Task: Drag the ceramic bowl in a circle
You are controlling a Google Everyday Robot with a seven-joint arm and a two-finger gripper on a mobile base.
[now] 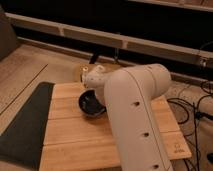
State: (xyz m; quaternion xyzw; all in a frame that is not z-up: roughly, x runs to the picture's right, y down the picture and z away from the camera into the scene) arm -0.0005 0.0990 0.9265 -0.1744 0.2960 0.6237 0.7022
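The ceramic bowl (90,104) is round, dark and glossy, with pale flecks inside. It sits on the wooden table (75,140) near its middle, partly covered on its right by my white arm (135,110). My gripper (95,92) reaches down at the bowl's far rim, at the end of the white wrist (95,77). The fingers are hidden by the wrist and arm. No white cup shows.
A dark mat (25,122) lies along the table's left edge. A tan round object (80,71) sits just beyond the table's far edge. Black cables (192,107) run on the floor at the right. A dark wall with rails stands behind.
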